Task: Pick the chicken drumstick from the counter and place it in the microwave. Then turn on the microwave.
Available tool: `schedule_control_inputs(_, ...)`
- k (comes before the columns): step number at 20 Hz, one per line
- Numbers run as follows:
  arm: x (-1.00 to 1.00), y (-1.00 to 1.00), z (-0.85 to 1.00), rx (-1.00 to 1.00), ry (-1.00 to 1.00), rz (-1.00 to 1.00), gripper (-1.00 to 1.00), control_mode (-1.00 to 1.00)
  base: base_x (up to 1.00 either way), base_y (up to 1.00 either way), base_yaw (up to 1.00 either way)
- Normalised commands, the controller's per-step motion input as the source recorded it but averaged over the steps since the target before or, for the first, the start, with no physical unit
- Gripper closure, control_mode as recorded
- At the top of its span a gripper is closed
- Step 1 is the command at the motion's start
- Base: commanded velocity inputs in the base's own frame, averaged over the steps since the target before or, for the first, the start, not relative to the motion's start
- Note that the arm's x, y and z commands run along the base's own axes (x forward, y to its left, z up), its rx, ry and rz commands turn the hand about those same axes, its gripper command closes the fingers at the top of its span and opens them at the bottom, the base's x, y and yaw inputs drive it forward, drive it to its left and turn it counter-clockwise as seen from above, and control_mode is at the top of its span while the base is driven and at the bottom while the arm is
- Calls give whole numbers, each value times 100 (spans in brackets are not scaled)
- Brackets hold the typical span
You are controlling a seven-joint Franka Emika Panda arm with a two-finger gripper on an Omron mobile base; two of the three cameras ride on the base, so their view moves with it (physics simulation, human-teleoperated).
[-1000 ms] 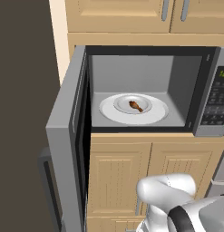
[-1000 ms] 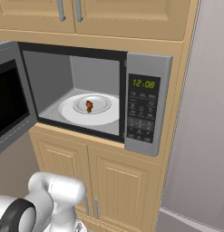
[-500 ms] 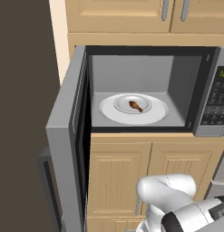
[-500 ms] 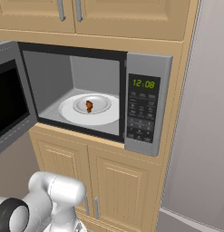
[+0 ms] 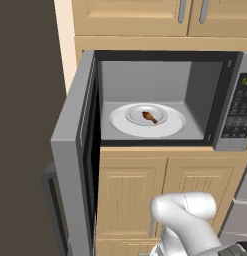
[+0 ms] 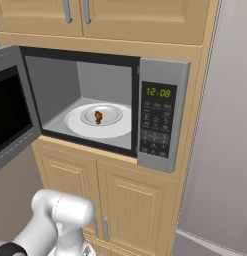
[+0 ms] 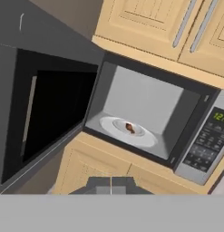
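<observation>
While the microwave (image 5: 160, 100) stands open, we see its smooth grey inside walls and, on its floor, a white round turntable (image 5: 147, 121) with a smaller shallow dish (image 5: 146, 114) in the middle. On this dish, deep inside the microwave, lies the chicken drumstick (image 5: 149, 117), a tiny reddish-brown long morsel. The microwave door (image 5: 77, 165) is swung out to the left of the cavity, a flat grey frame with a glossy black window. To the right of the cavity sits the dark keypad panel (image 6: 157, 122) with a green clock display (image 6: 158, 92) at its top. Above the microwave we see light wooden cabinet doors (image 6: 120, 15) with slim metal handles, and below it two more panelled wooden doors (image 6: 115, 205). To the right of the microwave stands a plain grey fridge (image 6: 220, 125). Nothing stands between the open door and the cavity. In the hand view the gripper (image 7: 111, 186) is low in front of the microwave, its dark tips pressed together, holding nothing.
</observation>
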Motion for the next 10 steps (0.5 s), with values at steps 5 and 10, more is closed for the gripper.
schedule_control_inputs(5,-5,22,11,0,-9,0,100,-100,0,0,0)
schedule_control_inputs(10,-1,23,13,0,-7,0,100,-100,0,0,0)
